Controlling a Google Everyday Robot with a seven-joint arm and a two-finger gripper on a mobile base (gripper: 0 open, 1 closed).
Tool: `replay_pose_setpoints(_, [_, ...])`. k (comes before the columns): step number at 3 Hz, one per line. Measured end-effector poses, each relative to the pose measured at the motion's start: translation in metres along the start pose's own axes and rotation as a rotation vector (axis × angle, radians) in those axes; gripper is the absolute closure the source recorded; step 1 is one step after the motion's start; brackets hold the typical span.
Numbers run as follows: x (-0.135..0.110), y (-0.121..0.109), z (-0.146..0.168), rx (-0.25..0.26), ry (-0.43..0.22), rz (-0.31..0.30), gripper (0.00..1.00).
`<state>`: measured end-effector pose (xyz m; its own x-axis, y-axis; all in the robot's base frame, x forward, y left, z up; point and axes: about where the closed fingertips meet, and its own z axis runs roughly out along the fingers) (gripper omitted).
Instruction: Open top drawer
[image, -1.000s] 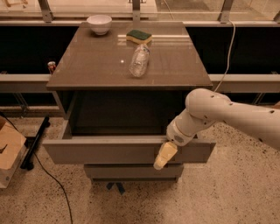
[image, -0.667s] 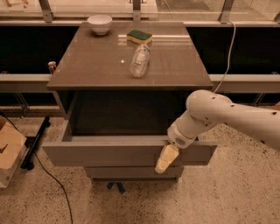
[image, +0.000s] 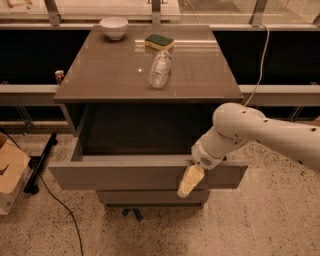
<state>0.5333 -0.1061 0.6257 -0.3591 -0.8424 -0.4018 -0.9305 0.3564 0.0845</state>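
Standing above and behind the gripper, the grey-brown cabinet (image: 200, 70) is the biggest thing in the camera view, its flat top reaching away toward the far rail. Directly beneath that top, the top drawer (image: 125, 175) is pulled well out. Its wide plain front panel runs across on both sides of the gripper, and its dark open cavity lies just behind the gripper. The white arm (image: 270, 132) comes in from the right side of the view and bends down to the panel's upper edge.

The gripper (image: 190, 181) hangs against the front of that panel, right of its middle, with its tan tip pointing down toward the shorter second drawer (image: 150, 196) just below. Whether it is clamped on the panel's lip or only hooked over it cannot be told from this angle.

Compared with a second ago, the panel and the gripper sit in almost the same place, so the pull seems to have slowed or reached its end. By this judgement the opening is essentially done, and what is left is probably to come free and back away without nudging the drawer shut.

Off to the left of the gripper, on the floor, is a cardboard box (image: 10, 172). Up on the cabinet top, above and behind the gripper, lie a clear plastic bottle (image: 159, 70) on its side, a white bowl (image: 114, 26) and a green-topped sponge (image: 159, 42).
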Motion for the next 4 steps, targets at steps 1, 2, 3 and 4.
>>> replay_pose_setpoints(1, [0.0, 0.0, 0.0, 0.0, 0.0, 0.0, 0.03])
replay_pose_setpoints(2, [-0.0006, 0.0002, -0.0014, 0.0, 0.0, 0.0, 0.25])
replay_pose_setpoints(3, [-0.0006, 0.0003, -0.0016, 0.0, 0.0, 0.0, 0.49])
replay_pose_setpoints(4, [-0.0006, 0.0003, -0.0016, 0.0, 0.0, 0.0, 0.72])
